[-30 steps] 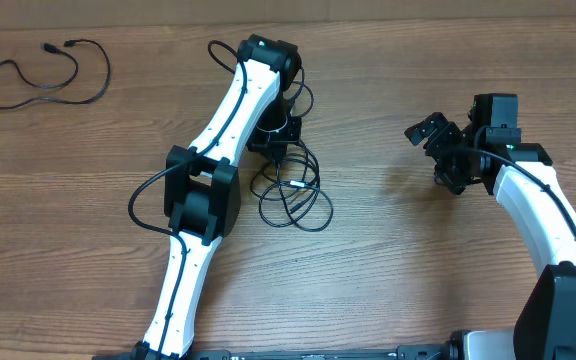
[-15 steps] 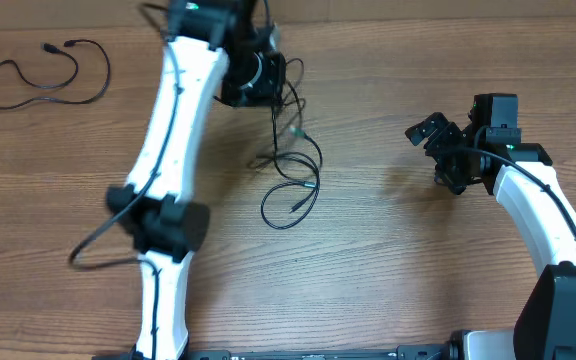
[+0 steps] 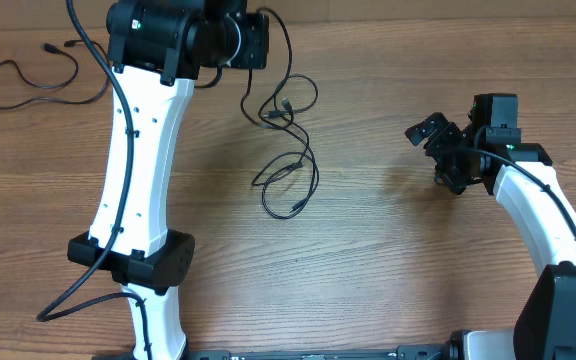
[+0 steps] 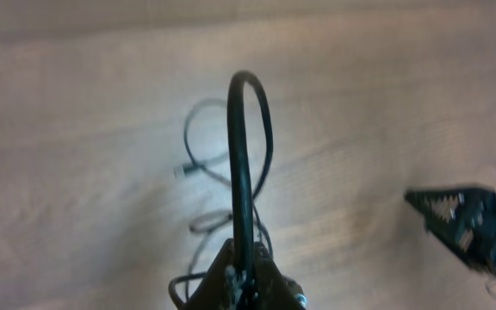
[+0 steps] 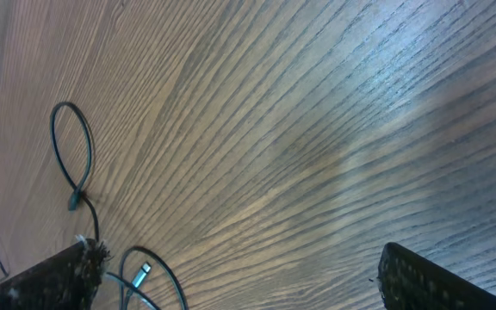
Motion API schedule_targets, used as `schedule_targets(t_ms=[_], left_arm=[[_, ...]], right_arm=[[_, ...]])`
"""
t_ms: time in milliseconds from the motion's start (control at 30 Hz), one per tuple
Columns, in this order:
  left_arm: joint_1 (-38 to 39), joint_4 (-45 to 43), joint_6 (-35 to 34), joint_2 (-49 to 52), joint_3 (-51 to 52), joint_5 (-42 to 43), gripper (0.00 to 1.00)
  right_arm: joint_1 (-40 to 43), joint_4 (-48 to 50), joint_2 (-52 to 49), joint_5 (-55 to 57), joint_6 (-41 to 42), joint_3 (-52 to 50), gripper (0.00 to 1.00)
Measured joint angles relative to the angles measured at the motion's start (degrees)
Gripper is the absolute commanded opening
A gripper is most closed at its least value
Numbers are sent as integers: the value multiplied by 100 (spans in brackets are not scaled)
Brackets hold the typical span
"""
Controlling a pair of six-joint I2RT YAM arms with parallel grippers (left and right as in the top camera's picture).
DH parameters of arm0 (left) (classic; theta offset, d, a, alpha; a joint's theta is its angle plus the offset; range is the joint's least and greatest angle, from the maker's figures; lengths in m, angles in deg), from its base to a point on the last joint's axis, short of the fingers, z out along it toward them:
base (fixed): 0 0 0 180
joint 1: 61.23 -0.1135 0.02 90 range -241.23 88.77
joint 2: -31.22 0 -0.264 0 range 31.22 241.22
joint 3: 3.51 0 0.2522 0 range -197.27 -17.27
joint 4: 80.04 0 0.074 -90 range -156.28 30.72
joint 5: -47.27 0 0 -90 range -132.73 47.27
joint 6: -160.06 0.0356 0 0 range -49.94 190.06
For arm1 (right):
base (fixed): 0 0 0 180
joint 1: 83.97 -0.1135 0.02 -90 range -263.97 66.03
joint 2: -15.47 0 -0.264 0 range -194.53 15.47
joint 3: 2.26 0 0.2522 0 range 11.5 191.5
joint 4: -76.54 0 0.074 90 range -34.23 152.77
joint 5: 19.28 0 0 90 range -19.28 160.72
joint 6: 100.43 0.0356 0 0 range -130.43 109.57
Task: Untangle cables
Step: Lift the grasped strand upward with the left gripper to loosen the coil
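Cables (image 3: 288,165) hang in a tangled bunch from our left gripper (image 3: 256,45), which is squeezed tight on one black strand of them. We see the left arm (image 3: 138,170) stretched out long, from the near edge of the worktop (image 3: 388,270) to the far side, with its wrist turned to the right. The low loops of the bunch seem to rest on the wood near the middle. Another loose cable (image 3: 38,80) lies alone at the far left. Our right arm (image 3: 543,215) bends in from the near right. The right gripper (image 3: 438,152) hovers with its fingers spread wide, holding nothing, well apart from the bunch.
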Motion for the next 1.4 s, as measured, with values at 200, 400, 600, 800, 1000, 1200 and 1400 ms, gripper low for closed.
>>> schedule_targets(t_ms=[200,400,600,800,1000,1200,1400], left_arm=[[0,-756,-149,-162,7,-63,4],[0,-1377,-560,-839,7,35,4],[0,-1547,-726,-1351,-7,533,4],[0,-2385,-769,-1285,2,1117,4],[0,-2457,-769,-1285,2,1659,4],[0,-1565,-767,-1274,2,1545,4],[0,-2459,-776,-1268,4,1799,4]], right_arm=[[0,4,0,4,-2,0,100],[0,0,0,-2,-4,0,100],[0,0,0,4,-2,0,100],[0,0,0,0,-4,0,100],[0,2,0,0,-4,0,100],[0,2,0,2,-4,0,100],[0,2,0,2,-4,0,100]])
